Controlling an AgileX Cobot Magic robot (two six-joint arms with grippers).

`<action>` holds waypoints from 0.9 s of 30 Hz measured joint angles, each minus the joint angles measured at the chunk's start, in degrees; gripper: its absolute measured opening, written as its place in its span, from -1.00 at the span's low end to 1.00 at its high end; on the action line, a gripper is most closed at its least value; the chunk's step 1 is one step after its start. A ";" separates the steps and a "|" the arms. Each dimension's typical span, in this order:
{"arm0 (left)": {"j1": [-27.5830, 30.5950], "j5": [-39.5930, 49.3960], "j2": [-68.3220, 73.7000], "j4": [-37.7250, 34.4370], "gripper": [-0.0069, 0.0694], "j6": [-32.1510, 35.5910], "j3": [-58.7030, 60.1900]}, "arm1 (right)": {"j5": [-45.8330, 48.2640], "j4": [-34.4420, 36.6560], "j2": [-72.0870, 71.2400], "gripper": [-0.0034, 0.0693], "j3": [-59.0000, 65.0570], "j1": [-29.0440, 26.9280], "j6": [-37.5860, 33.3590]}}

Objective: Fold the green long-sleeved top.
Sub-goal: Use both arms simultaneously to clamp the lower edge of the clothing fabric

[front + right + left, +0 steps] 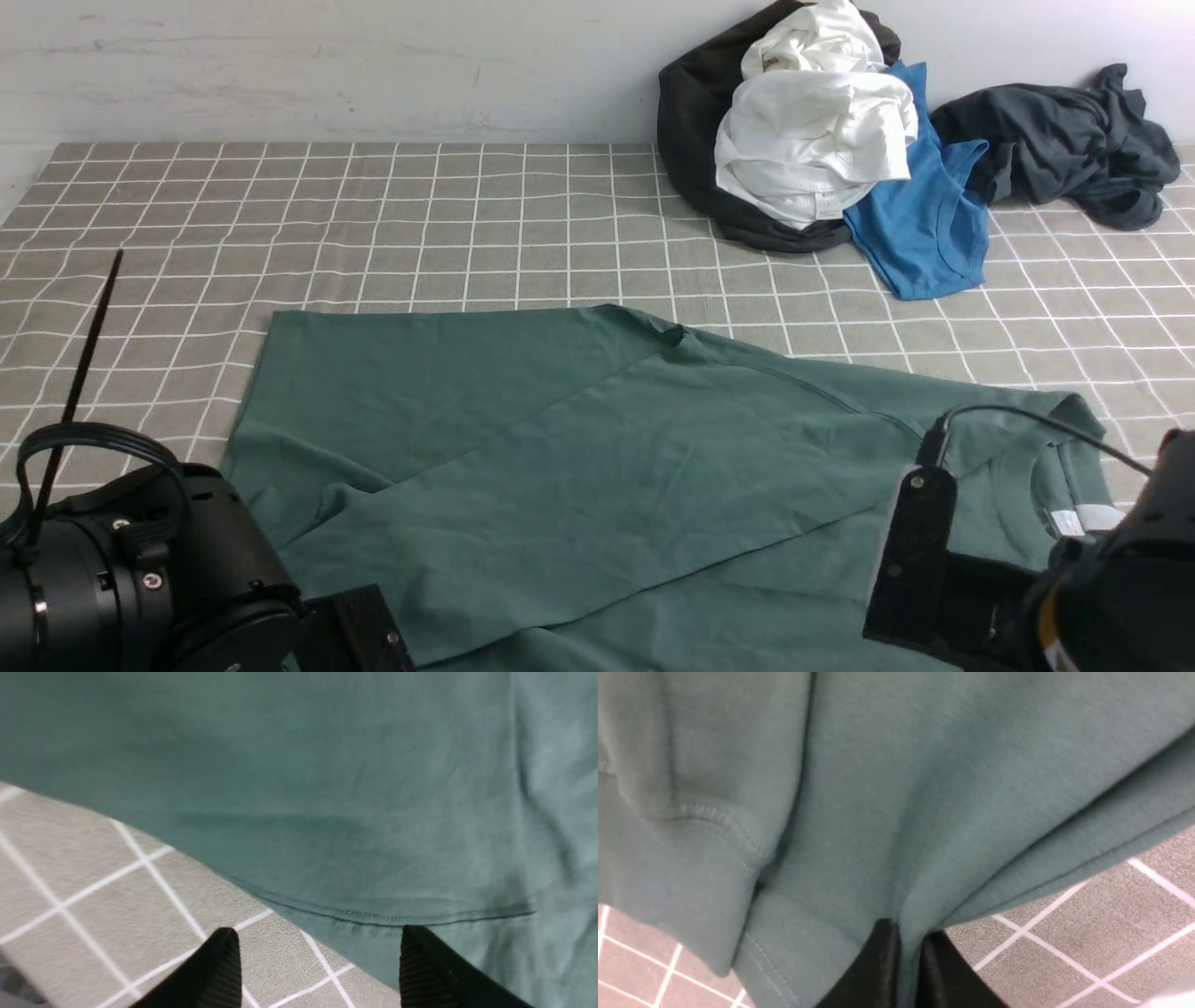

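The left fingers (878,970), smooth, black and tapered, are pressed together on a pinched ridge of the green long-sleeved top (924,788). Soft, matte knit fabric is gathered up from between them, and a double-stitched hem (714,821) is seen curling beside the pinch. The grey checked cloth (1087,933) is seen past the fabric's edge on both sides.

The right fingers (210,970) are held well apart, their inner pads ribbed with fine grooves, and nothing is gripped between them. One finger is placed over the grey checked cloth, the other over the top's edge, and a stitched hem runs across the gap just beyond the tips. Whether the pads touch the fabric cannot be told.

From the front, the green long-sleeved top (560,448) is seen spread on the near half of the desk, with a large panel folded diagonally across it. Its neck and white label (1088,518) are turned to the right arm's side. Against the far wall, well apart from it, a crumpled heap is formed by a black garment (691,121), a white garment (812,140) and a blue top (924,224), with a dark grey garment (1064,149) beside it.
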 joint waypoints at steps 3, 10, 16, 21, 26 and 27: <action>0.11 -0.35 0.00 -0.07 -0.78 0.00 0.00 | -4.65 -0.64 1.26 0.27 4.60 -2.06 -1.47; 0.15 -2.09 0.00 -0.11 -0.78 0.00 0.00 | -10.63 -2.47 1.29 0.27 9.75 -5.38 -5.33; 0.15 -3.37 0.00 -0.17 -0.78 0.00 0.00 | -16.39 -8.96 2.14 0.27 10.12 -11.28 -6.65; 0.15 -3.37 0.00 -0.17 -0.78 0.00 0.00 | -16.72 -8.11 5.58 0.24 10.04 -13.27 -10.31; 0.15 -3.37 0.00 -0.17 -0.78 0.00 0.00 | -16.78 -6.78 5.68 0.06 9.98 -13.29 -15.64; 0.15 -3.37 0.00 -0.17 -0.78 0.00 0.00 | -16.69 -6.53 5.73 -0.06 9.98 -13.29 -16.61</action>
